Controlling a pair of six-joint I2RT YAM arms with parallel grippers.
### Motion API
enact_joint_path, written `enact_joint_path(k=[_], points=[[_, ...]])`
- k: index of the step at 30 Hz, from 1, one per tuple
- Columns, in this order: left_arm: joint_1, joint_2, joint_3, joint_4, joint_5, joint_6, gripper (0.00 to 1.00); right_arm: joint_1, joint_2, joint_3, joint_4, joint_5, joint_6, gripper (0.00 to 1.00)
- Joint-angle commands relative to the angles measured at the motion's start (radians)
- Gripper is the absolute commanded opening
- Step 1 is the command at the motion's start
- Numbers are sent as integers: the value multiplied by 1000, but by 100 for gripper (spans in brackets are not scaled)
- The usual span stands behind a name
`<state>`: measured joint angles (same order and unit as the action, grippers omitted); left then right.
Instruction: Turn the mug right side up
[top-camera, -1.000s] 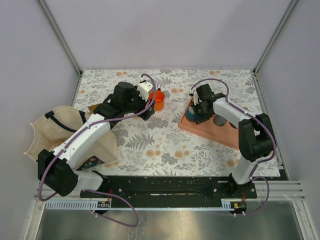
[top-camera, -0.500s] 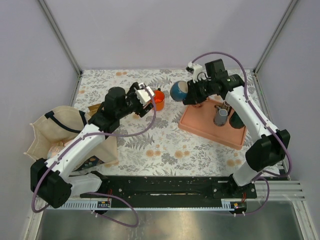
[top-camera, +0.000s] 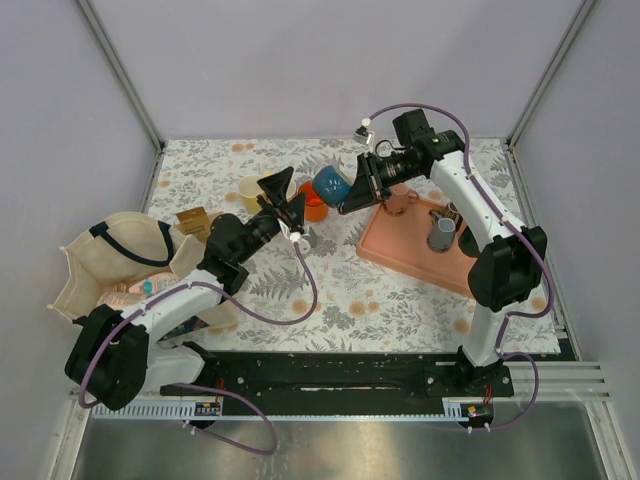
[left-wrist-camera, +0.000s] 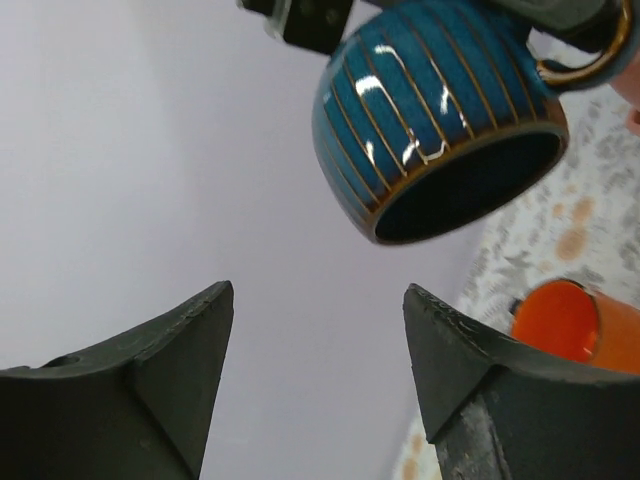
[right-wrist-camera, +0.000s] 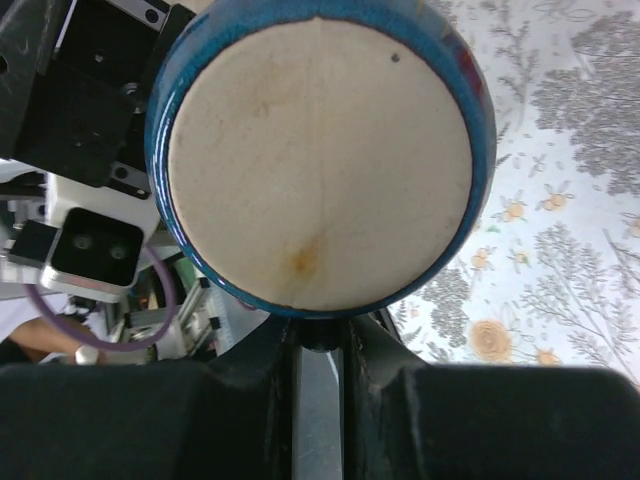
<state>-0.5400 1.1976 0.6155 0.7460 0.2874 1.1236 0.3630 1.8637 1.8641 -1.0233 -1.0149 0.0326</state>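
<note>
The blue ribbed mug (top-camera: 330, 185) hangs in the air over the mat, left of the pink tray (top-camera: 412, 255). My right gripper (top-camera: 352, 193) is shut on its handle. The right wrist view shows the mug's pale unglazed base (right-wrist-camera: 320, 150) above the right gripper (right-wrist-camera: 320, 345). The mug is tilted, its mouth facing down and left. My left gripper (top-camera: 287, 199) is open and empty, pointing about level, just left of the mug and at about its height. In the left wrist view the mug's dark mouth (left-wrist-camera: 430, 110) hangs beside the open left gripper (left-wrist-camera: 318, 335).
An orange cup (top-camera: 313, 205) stands beside the left gripper, also in the left wrist view (left-wrist-camera: 565, 322). A cream cup (top-camera: 250, 190) stands further left. A grey cup (top-camera: 443, 233) and a dark cup (top-camera: 472, 242) are on the tray. A tote bag (top-camera: 110, 262) lies at the left.
My right arm lifted the blue mug off the tray and carried it left over the mat. My left gripper drew back from the orange cup and tilted up, open.
</note>
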Motion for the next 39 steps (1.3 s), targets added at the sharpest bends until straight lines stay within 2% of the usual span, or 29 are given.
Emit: enact_joint_path(k=[1,6,9,16,20,21,23,25,27,28,30,33,36,39], points=[[-2,58,15,330,163,119,71,-10,-32,11,38,-165,55,0],[-2,170,56,525,251,148,61,-13,-18,3,45,-198,70,0],[0,206,82,544,308,163,55,-15,-14,-6,68,-214,96,0],[-2,240,115,549,374,137,18,-16,-5,-22,104,-211,133,0],[-2,264,122,555,342,130,1,-24,2,-29,103,-186,153,0],[-2,269,124,558,337,125,0,-22,0,-36,103,-182,158,3],[-3,281,130,563,323,113,0,-25,-9,-51,111,-169,165,31],[-5,284,135,544,300,96,0,-41,-41,-71,135,-153,173,68],[-5,277,141,506,268,61,0,-64,-83,-72,135,-101,150,85],[-8,264,141,471,245,53,0,-78,-106,-65,112,-79,124,89],[-11,220,164,304,213,35,0,-113,-147,-40,40,-16,28,94],[-14,140,263,-112,167,-62,0,-176,-214,-13,-59,114,-101,98],[-29,143,508,-620,145,-166,0,-205,-309,-20,-66,391,-173,99],[-84,244,726,-1013,20,-251,0,-207,-408,-71,-6,682,-197,100]])
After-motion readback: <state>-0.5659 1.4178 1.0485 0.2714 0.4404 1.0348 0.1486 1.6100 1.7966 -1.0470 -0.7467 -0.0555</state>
